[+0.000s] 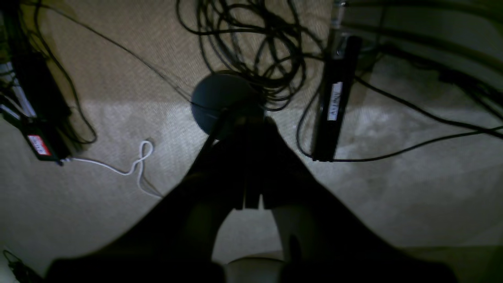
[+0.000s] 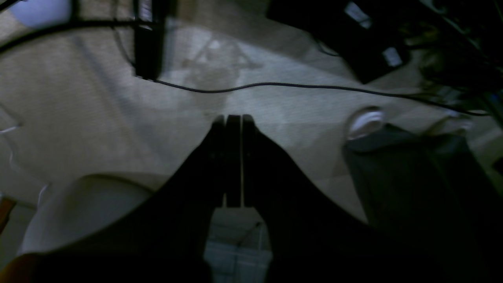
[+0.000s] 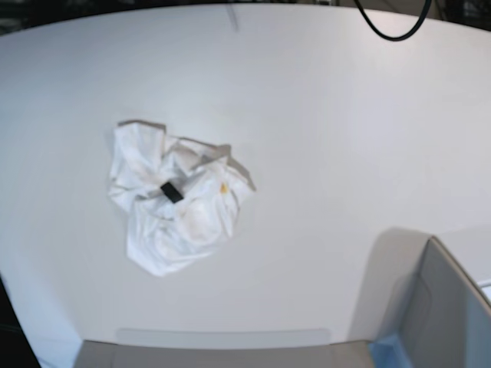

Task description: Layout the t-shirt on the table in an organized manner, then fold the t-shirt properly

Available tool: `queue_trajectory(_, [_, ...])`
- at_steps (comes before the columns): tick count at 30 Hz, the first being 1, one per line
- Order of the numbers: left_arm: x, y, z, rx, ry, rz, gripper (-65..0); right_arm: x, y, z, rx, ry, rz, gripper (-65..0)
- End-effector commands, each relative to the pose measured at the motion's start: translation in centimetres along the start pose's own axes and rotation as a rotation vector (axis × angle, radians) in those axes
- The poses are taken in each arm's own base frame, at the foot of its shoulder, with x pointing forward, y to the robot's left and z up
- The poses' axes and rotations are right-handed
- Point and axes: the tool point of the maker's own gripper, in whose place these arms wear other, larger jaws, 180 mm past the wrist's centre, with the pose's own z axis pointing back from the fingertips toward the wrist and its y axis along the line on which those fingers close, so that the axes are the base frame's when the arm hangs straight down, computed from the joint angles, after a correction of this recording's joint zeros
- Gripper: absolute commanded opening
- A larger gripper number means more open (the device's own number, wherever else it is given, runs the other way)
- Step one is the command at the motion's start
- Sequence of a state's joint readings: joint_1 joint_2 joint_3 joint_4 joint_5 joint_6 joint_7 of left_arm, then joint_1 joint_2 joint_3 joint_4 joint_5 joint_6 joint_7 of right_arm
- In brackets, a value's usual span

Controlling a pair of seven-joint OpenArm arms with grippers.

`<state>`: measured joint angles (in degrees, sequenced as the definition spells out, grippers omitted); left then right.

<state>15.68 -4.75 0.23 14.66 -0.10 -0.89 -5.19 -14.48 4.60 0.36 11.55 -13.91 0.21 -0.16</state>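
T-shirt: the t-shirt (image 3: 175, 201) lies in a crumpled heap on the white surface (image 3: 322, 130), toward the base view's left and well away from every edge. Its black tag (image 3: 171, 192) sits on top near the middle, with a small yellow mark just beside it; the big prints are folded out of sight.

Step in hand: none of the laying-out is done yet, as I judge it. The cloth is untouched by me and nothing of it is spread.

Next move: I judge that I must bring both arms over the surface, part my fingers, find two outer edges of the heap and draw them apart so that the shirt opens flat before any fold.

Left fingers (image 1: 247, 196): pressed together, holding nothing, pointing down at carpeted floor and a tangle of black cables (image 1: 251, 47).

Right fingers (image 2: 232, 157): likewise closed tight on nothing, aimed at the floor beyond a single black cable (image 2: 275, 85).

Arm pose: neither arm shows in the base view, so both hang off the surface, low and facing the floor, well apart from the shirt.

Nearby: a grey box (image 3: 445, 307) with a blue corner stands at the base view's lower right.
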Motion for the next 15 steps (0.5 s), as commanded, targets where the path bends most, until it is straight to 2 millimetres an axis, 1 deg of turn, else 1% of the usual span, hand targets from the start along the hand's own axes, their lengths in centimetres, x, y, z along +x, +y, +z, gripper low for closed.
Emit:
queue_trajectory(1, [-0.9,0.9,0.3,0.017,-0.002,-0.005,-64.9,-1.0,-0.3,0.2,-0.005,0.001,0.007,-65.0])
queue_trajectory(4, [-1.7,1.5,0.9,0.025,-0.020,-0.011,-64.9,-2.0,0.3,0.7,-0.004,-0.018,0.016,-65.0])
queue_trajectory(8, [-3.1,2.1,2.0,0.030,-0.038,-0.018,-64.9,-4.3,1.5,1.5,0.007,-0.019,0.024,-65.0])
queue_trajectory(9, [-3.5,2.1,2.3,0.031,-0.041,-0.020,-64.9,-4.9,1.2,1.8,0.002,-0.022,0.030,-65.0])
queue_trajectory(10, [-3.9,2.2,2.7,0.031,-0.046,-0.022,-64.9,-5.4,1.5,2.1,0.005,-0.026,0.031,-65.0])
queue_trajectory(12, [-4.2,2.4,3.4,0.032,-0.064,-0.025,-64.9,-5.4,1.9,2.6,0.007,-0.077,0.005,-65.0])
queue_trajectory(15, [-4.5,2.7,4.8,0.035,-0.099,-0.027,-64.9,-6.2,1.3,3.8,-0.003,-0.134,-0.016,-65.0])
